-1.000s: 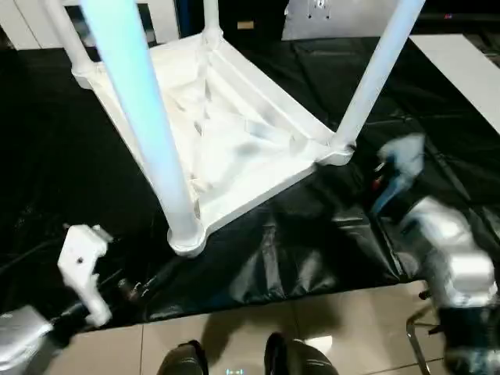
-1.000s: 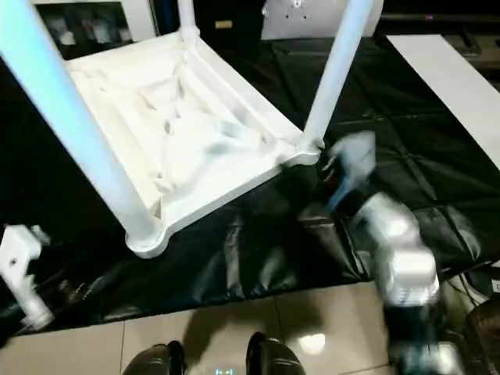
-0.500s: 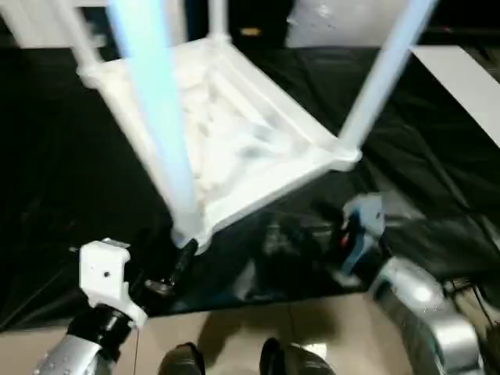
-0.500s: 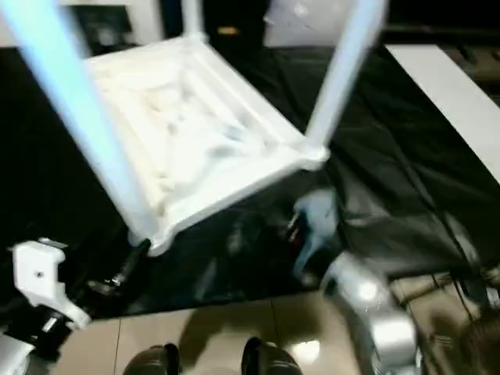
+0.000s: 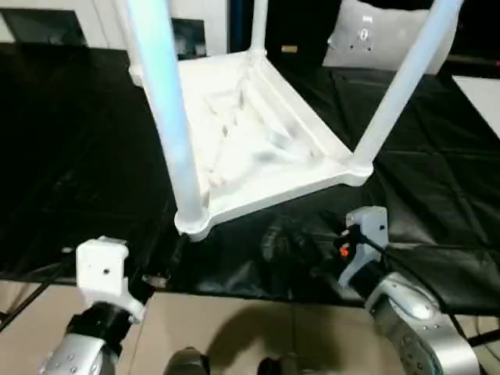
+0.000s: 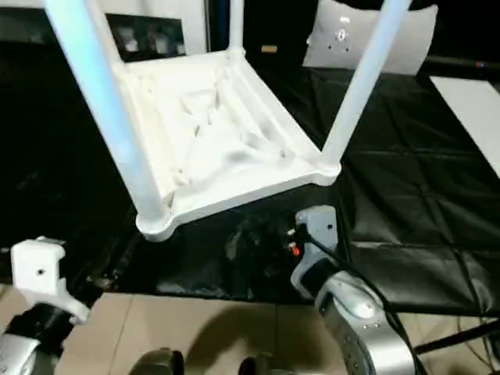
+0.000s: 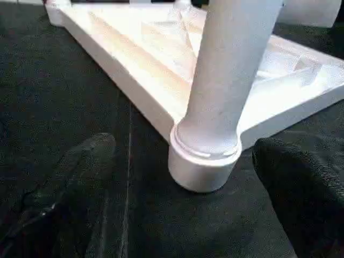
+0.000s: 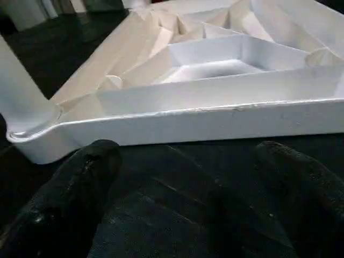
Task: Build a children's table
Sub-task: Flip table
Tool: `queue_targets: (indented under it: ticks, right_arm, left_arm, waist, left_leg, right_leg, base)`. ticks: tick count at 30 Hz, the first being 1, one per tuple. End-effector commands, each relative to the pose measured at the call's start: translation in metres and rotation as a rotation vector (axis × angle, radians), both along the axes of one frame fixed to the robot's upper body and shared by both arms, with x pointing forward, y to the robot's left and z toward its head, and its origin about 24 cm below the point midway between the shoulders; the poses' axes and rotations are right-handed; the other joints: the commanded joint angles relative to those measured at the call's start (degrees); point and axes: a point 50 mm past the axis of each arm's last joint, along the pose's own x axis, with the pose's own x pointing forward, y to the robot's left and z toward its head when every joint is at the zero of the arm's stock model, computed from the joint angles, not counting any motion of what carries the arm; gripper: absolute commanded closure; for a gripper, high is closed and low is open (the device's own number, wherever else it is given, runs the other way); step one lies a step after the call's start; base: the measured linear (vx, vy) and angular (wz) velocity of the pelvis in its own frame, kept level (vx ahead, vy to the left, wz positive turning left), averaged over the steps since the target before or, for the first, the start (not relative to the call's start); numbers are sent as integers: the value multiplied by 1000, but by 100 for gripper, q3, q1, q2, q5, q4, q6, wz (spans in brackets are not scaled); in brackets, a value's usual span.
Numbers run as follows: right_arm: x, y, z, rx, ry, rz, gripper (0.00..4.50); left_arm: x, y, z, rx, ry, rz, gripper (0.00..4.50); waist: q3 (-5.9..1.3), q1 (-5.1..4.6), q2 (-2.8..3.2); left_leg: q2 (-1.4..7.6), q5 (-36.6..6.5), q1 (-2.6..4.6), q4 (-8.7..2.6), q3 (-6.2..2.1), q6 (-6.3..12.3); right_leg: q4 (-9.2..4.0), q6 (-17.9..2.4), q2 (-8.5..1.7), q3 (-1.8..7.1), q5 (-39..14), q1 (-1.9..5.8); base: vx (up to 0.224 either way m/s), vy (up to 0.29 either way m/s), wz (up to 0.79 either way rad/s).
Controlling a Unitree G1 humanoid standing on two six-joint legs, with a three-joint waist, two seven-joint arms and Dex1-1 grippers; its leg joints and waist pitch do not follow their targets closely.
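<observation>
1. The left gripper's [image 7: 177, 215] two black fingers [image 7: 80, 177] stood spread wide with nothing between them, just short of the table's [image 5: 258, 148] near corner socket [image 7: 201, 166] and not touching it.
2. The right gripper's [image 8: 183, 215] fingers [image 8: 70, 199] were likewise spread and empty, facing the table's near side rail [image 8: 215, 123] with a gap of black cloth [image 8: 177, 177] between them and the rail.
3. In the head views the left gripper [image 5: 160, 269] sat just in front of that socket, on the silver left forearm [image 5: 78, 355], with a white wrist block [image 5: 101, 269] behind it.
4. The right gripper [image 5: 301, 246] sat in front of the table's near edge, between the near socket and the corner socket on the robot's right, on the silver right forearm [image 5: 418, 324].
5. The table lay upside down on the black cloth, ribbed underside up.
6. The near leg [image 5: 164, 109] stood upright in the near socket; a second leg [image 5: 402, 86] rose from the right-hand corner, leaning slightly, and a third [image 5: 258, 27] stood at the far corner. The fourth corner lay behind the near leg, and I could not tell about its leg.
7. Beyond the table lay a white pad [image 5: 387, 35], on the far side of the cloth.
8. On the near side of the table, the cloth ended at a tiled floor [image 5: 234, 328].
</observation>
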Motion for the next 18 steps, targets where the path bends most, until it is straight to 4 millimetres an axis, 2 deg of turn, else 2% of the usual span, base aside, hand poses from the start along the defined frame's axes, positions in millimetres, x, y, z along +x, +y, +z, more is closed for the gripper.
queue_targets:
  ticks: [1,2,3,4,5,6,7,8,9,10,11,12,13,14,15,16,17,18]
  right_arm:
    - [-2,3,1,-7,0,10,0]
    - [-2,4,1,-9,-1,12,0]
    - [-2,4,1,-14,-7,11,0]
    - [-2,4,1,-14,-9,11,0]
    - [-1,4,1,-15,-12,11,0]
    - [0,4,1,-23,-19,5,0]
    - [1,4,2,-30,-25,-2,0]
    - [1,4,2,-30,-25,-2,0]
    - [5,2,1,-38,-27,-24,0]
    - [8,1,1,-39,-29,-39,0]
    - [10,1,2,-32,-37,-46,0]
    - [11,1,3,-27,-43,-46,0]
    - [12,1,4,-25,-47,-43,0]
    - [12,2,5,-18,-50,-38,0]
    - [12,4,7,8,-54,-15,0]
    - [12,4,7,14,-53,-4,0]
    - [12,5,8,17,-52,0,0]
    - [12,6,9,24,-53,14,0]
  left_arm:
    - [1,1,-1,20,9,8,1]
    - [1,1,-1,21,13,7,1]
    - [2,0,-2,28,16,-2,1]
    - [2,0,-2,32,18,-7,1]
    - [2,0,-2,34,17,-11,1]
    - [4,-1,-2,36,17,-15,1]
    - [6,-2,-2,34,12,-26,1]
    - [6,-2,-2,34,12,-26,1]
    - [11,-4,-1,12,4,-48,1]
    - [15,-5,-1,-1,11,-63,1]
    - [22,-6,-1,-8,13,-75,1]
    - [25,-6,0,-9,10,-81,1]
    - [28,-7,1,-11,2,-88,1]
    - [30,-7,1,-9,-1,-92,1]
    - [39,-8,2,8,-6,-100,1]
    - [43,-8,2,11,-6,-98,1]
    - [45,-9,2,12,-5,-99,1]
    - [56,-14,1,12,4,-130,1]
  waist:
    - [-454,-70,85]
    - [-492,-110,90]
    - [-538,-150,134]
    - [-543,-195,170]
    - [-508,-214,185]
    - [-383,-225,214]
    - [-213,-276,129]
    - [-113,-290,150]
    - [-41,-290,197]
    - [-24,85,271]
    - [-134,281,163]
    - [-253,119,-397]
    - [-87,123,-159]
    - [-117,200,-103]
    - [-94,261,-77]
    - [-150,220,-43]
    - [-56,105,-83]
    - [-206,85,53]
  left_leg:
    - [324,1291,-129,-155,-121,1100]
    - [340,1438,-159,-129,-134,1292]
    - [340,1400,-238,-140,-158,1592]
    - [456,952,-227,-207,-208,1837]
    - [497,395,-227,-273,-216,1860]
    - [600,-1360,-100,-398,-216,1391]
    - [544,-2867,-50,-451,-176,579]
    - [497,-3690,20,-481,-173,157]
    - [532,-4654,50,-671,-143,-246]
    - [732,-5409,-766,-1294,-5,-299]
    - [602,-5071,-698,-1171,224,-75]
    - [178,-2281,398,493,392,-168]
    - [10,-950,296,853,73,67]
    - [-19,-436,-38,797,-58,195]
    - [61,-226,-230,539,-221,10]
    - [256,-1023,185,171,-165,-281]
    - [297,-2019,267,18,-143,-346]
    - [397,-2569,258,-212,-174,-375]
  right_leg:
    - [-503,53,-604,299,1485,190]
    - [-485,-33,-607,250,1795,155]
    - [-521,-181,-644,148,1819,127]
    - [-585,-355,-650,81,974,61]
    - [-622,-396,-681,81,207,80]
    - [-643,-366,-733,95,-1660,111]
    - [-728,-51,-798,94,-3189,83]
    - [-784,194,-796,8,-3963,44]
    - [-747,457,-606,-240,-4322,62]
    - [964,214,-436,-95,-2391,747]
    - [860,205,-382,-39,-1887,671]
    - [-551,651,-1023,801,-5719,-452]
    - [-1006,409,-1343,1057,-6610,-569]
    - [-953,319,-1331,1270,-6480,-180]
    - [-677,136,-1308,1053,-5194,189]
    - [-491,-96,-916,736,-3934,-72]
    - [-432,-178,-751,615,-3868,-186]
    - [-304,-375,-743,588,-2870,-14]
  base:
    - [0,0,0]
    - [-28,59,7]
    - [-28,59,7]
    - [-64,69,6]
    - [-88,73,3]
    - [-88,73,3]
    - [-99,76,-10]
    - [-108,62,-13]
    - [-108,62,-13]
    - [-163,36,-4]
    - [-121,-31,20]
    - [-121,-31,20]
    - [-23,-140,26]
    - [37,-71,-3]
    - [37,-71,-3]
    - [-36,55,8]
    - [-118,54,23]
    - [-118,54,23]
